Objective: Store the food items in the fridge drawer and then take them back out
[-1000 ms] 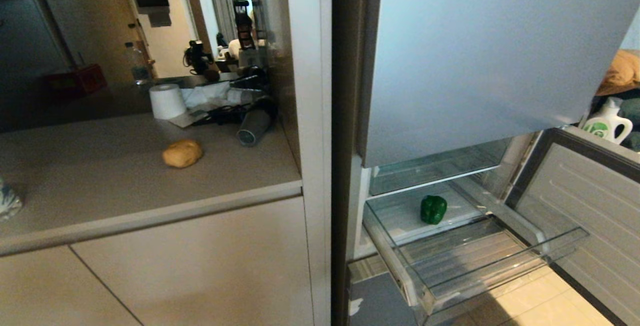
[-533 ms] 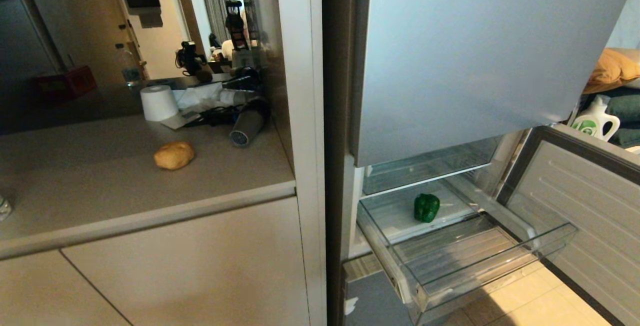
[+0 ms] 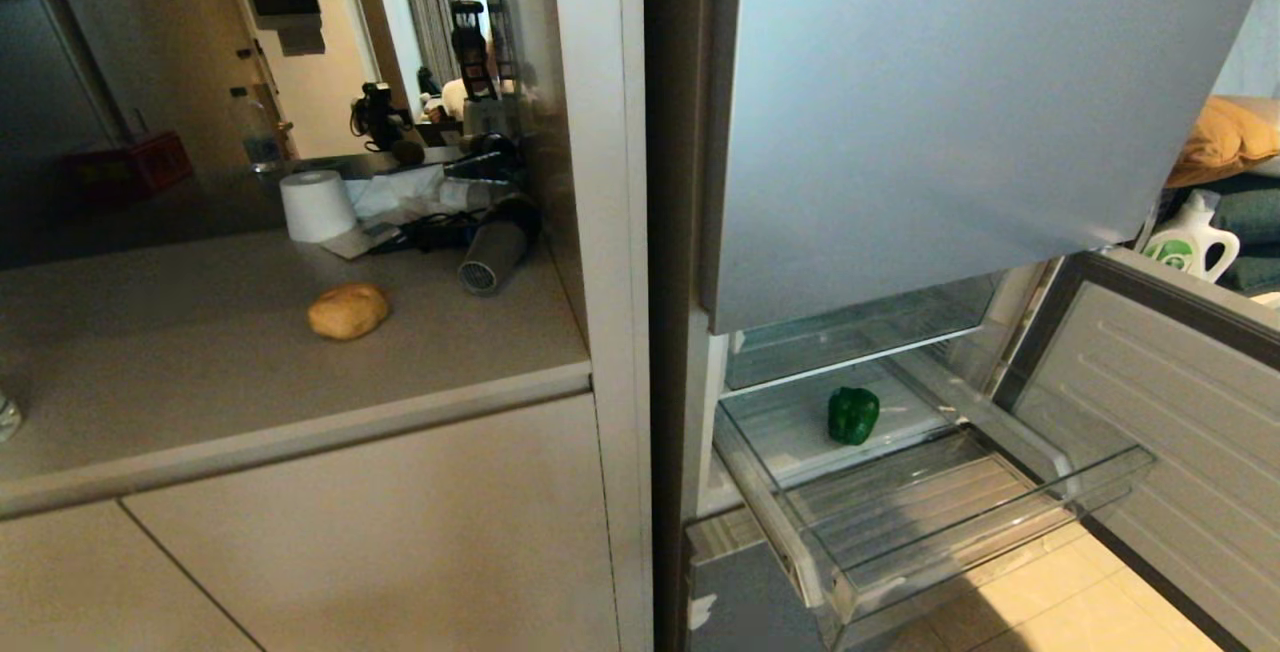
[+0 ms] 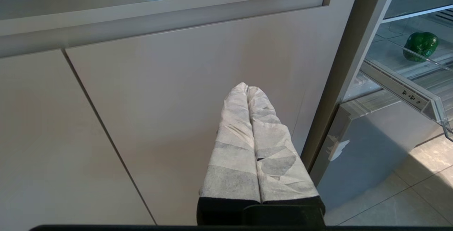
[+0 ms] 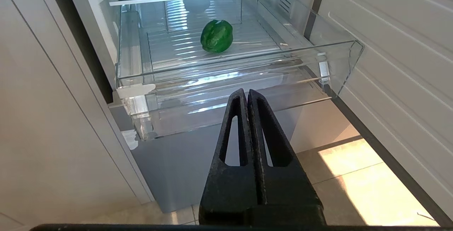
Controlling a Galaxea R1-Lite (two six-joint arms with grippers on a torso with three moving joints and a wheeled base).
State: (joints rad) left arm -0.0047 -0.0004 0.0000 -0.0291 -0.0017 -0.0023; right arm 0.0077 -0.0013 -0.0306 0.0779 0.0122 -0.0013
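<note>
The drawer (image 3: 960, 522) of clear plastic stands pulled out from the fridge, below the closed top door (image 3: 950, 112). The fridge's middle door (image 3: 1180, 432) is swung open to the right, its ribbed white inner face showing. The pepper (image 3: 853, 415) sits alone on the ribbed floor of the drawer, toward the back and near the middle, apart from the walls. The roll (image 3: 347, 311) lies on the counter (image 3: 200, 372) in the niche left of the fridge, well apart from the drawer. Behind it, against the mirrored back wall, stand a paper roll (image 3: 317, 205) and a grey cylinder (image 3: 492, 259) lying on its side among cables.

Neither arm shows in the head view. The left gripper (image 4: 247, 88), its fingers wrapped in white tape, is closed with the tips pressed together and holds nothing; it points at the cabinet door (image 4: 177, 82) below the counter. The right gripper (image 5: 246, 92), black, is likewise closed and empty, pointing toward the front wall of the drawer, short of it and not touching. A white detergent bottle (image 3: 1190, 240) stands beyond the open door.
</note>
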